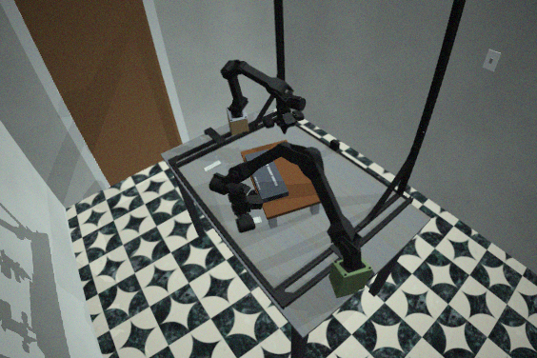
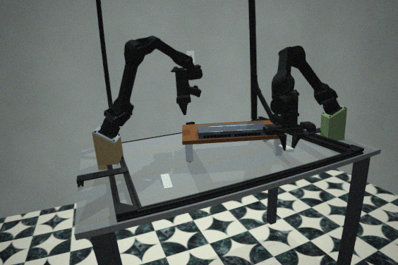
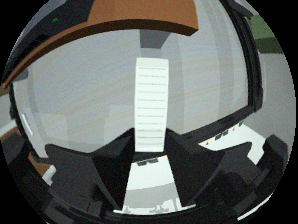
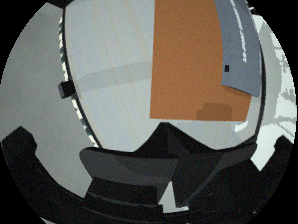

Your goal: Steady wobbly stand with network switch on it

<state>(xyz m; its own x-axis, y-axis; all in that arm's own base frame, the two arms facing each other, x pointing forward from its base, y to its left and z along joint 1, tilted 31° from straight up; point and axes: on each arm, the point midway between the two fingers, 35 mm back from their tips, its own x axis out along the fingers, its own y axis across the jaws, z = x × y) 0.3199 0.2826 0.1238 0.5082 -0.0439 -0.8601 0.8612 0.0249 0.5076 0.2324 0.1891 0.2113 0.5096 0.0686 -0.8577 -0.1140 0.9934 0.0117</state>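
Note:
The stand [image 1: 294,204] [image 2: 190,134] [image 3: 145,14] [image 4: 185,65] has an orange-brown top and grey legs. The dark network switch [image 1: 268,183] [image 2: 231,130] [image 4: 240,50] lies on it. Any small tilt is hard to tell. My left gripper [image 2: 290,146] [image 3: 149,131] is shut on a white wedge [image 2: 288,148] [image 3: 151,102] [image 1: 257,220], low beside the stand. The wedge's far end points at a stand leg [image 3: 152,39], with a small gap seen between them. A second white wedge [image 1: 212,166] [image 2: 166,180] lies loose on the table. My right gripper [image 1: 284,129] [image 2: 184,113] [image 4: 163,126] is shut and empty, above and beyond the stand's other end.
A black frame [image 1: 230,249] [image 2: 234,187] runs round the table [image 1: 297,324] [image 2: 89,222]. The left arm stands on a green base [image 1: 349,281] [image 2: 334,125], the right arm on a tan base [image 1: 239,126] [image 2: 109,153]. The left arm reaches over the stand.

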